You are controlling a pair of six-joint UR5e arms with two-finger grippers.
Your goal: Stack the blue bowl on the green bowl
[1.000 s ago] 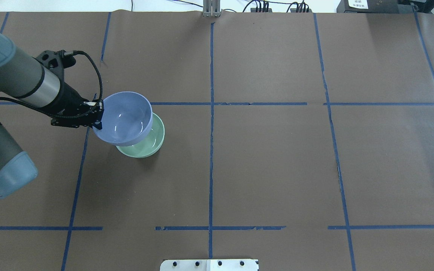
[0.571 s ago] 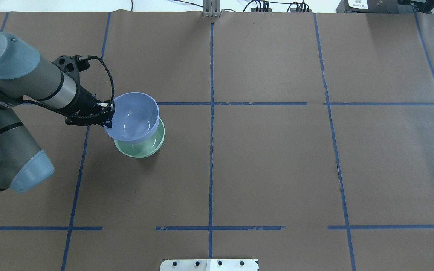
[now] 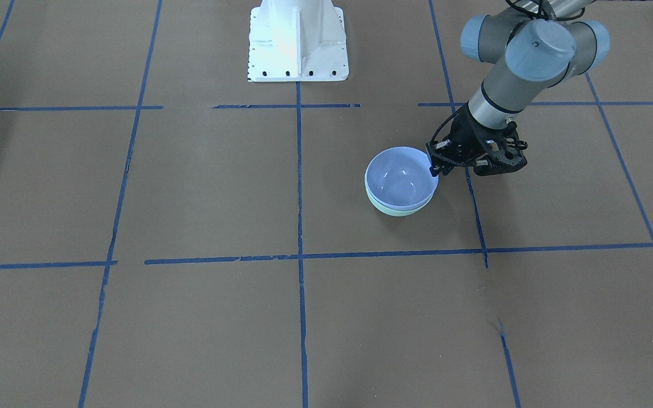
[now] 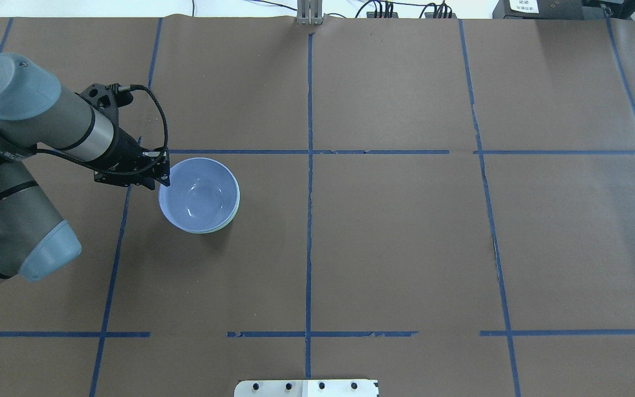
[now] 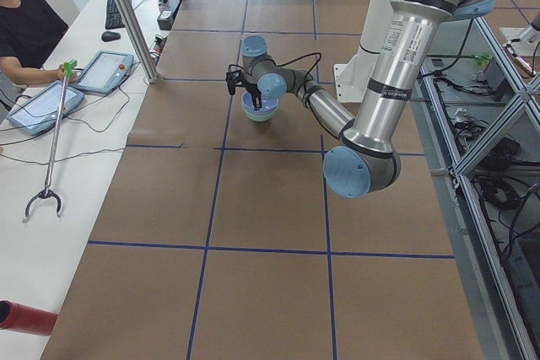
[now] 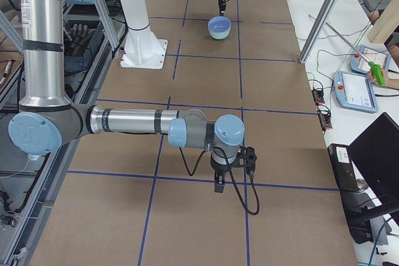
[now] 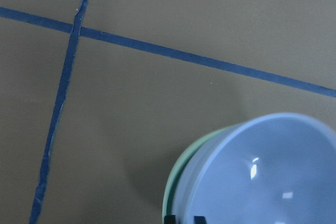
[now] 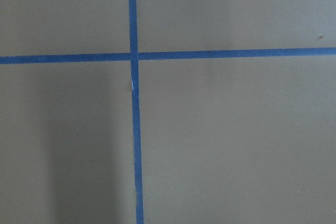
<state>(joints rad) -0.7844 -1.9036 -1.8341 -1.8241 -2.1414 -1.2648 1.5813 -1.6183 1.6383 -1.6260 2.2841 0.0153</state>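
The blue bowl (image 4: pixel 199 193) sits nested inside the green bowl (image 4: pixel 229 221), of which only a thin mint rim shows. In the front-facing view the blue bowl (image 3: pixel 400 178) rests level in the green bowl (image 3: pixel 397 212). My left gripper (image 4: pixel 164 181) is at the blue bowl's left rim, one finger inside and one outside, starting to open. The left wrist view shows both bowls, blue (image 7: pixel 273 177) in green (image 7: pixel 175 184), with the fingertips (image 7: pixel 168 219) at the rim. My right gripper (image 6: pixel 218 186) hangs over bare table far from the bowls; I cannot tell whether it is open or shut.
Brown paper with blue tape lines (image 4: pixel 309 165) covers the table. The robot's white base plate (image 3: pixel 298 39) stands at the near edge. Tablets (image 5: pixel 101 69) and a person (image 5: pixel 25 31) are beside the table's far side.
My left gripper has lowered the blue bowl from a tilted hold above the green bowl down into it. The blue bowl now sits level and nested.
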